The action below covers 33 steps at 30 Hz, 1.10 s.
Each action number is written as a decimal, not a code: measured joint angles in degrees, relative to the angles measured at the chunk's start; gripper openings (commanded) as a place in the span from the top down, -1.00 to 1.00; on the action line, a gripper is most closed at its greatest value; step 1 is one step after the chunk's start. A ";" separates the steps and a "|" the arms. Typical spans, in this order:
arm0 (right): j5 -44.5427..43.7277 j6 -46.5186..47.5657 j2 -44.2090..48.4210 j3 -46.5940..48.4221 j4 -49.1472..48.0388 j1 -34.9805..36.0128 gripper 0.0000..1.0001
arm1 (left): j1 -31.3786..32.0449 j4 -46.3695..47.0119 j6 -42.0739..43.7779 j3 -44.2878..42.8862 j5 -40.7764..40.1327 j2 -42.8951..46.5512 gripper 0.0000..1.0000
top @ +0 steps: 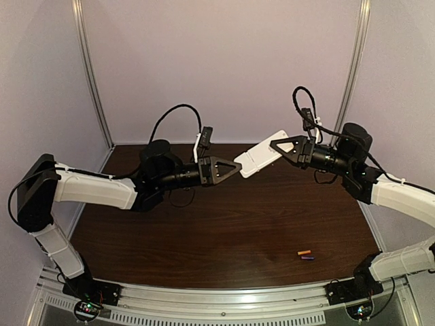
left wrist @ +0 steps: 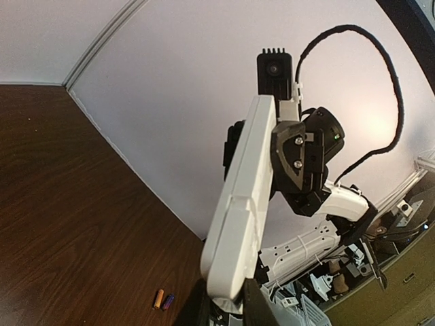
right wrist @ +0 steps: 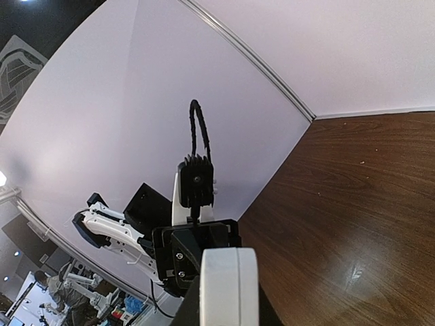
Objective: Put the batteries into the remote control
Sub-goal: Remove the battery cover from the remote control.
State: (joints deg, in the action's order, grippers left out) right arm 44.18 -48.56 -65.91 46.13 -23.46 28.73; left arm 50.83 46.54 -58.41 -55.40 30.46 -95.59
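The white remote control (top: 260, 157) hangs in the air above the middle of the table, held at both ends. My left gripper (top: 239, 167) is shut on its near left end, and my right gripper (top: 273, 145) is shut on its far right end. In the left wrist view the remote (left wrist: 243, 204) runs up from my fingers, seen edge-on. In the right wrist view its rounded end (right wrist: 228, 284) sits between my fingers. The orange battery (top: 304, 253) and the purple battery (top: 308, 258) lie side by side on the table at the front right, also in the left wrist view (left wrist: 158, 299).
The dark wood table (top: 204, 231) is walled by pale panels (top: 224, 61) at the back and sides. An aluminium rail (top: 224, 299) runs along the near edge by the arm bases.
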 measured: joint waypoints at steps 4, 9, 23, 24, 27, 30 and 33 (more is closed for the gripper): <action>0.17 -1.14 0.00 -0.02 -0.09 -0.24 1.00 | 0.02 -0.74 0.11 -0.33 -0.31 0.00 0.57; -1.22 -2.51 0.00 -0.26 -1.29 -1.95 1.00 | -0.46 -3.61 0.96 -0.55 -2.08 0.02 0.44; -2.71 -2.21 0.00 -0.28 -1.36 -2.40 1.00 | -0.63 -5.60 1.51 -0.66 -2.40 0.02 -0.06; -2.71 -2.19 -0.02 -0.28 -1.31 -2.32 1.00 | -0.63 -5.57 1.53 -0.85 -2.14 0.02 -0.05; -2.86 -2.12 -0.24 -0.31 -1.29 -1.81 1.00 | -0.61 -5.46 1.53 -2.12 -1.70 -0.15 -0.08; -3.10 -1.75 -0.76 -0.33 -1.16 -1.05 1.00 | -0.59 -5.40 1.53 -3.23 -1.66 -0.37 -0.21; -3.50 -0.96 -1.05 -0.33 -0.61 -0.26 1.00 | -0.57 -6.01 1.60 -4.07 -1.79 -0.76 -0.36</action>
State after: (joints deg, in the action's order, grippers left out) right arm 40.69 -49.52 -66.96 45.80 -24.08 28.47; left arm 50.26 40.53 -56.82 -59.46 28.67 -96.36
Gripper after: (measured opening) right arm 0.161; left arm 0.620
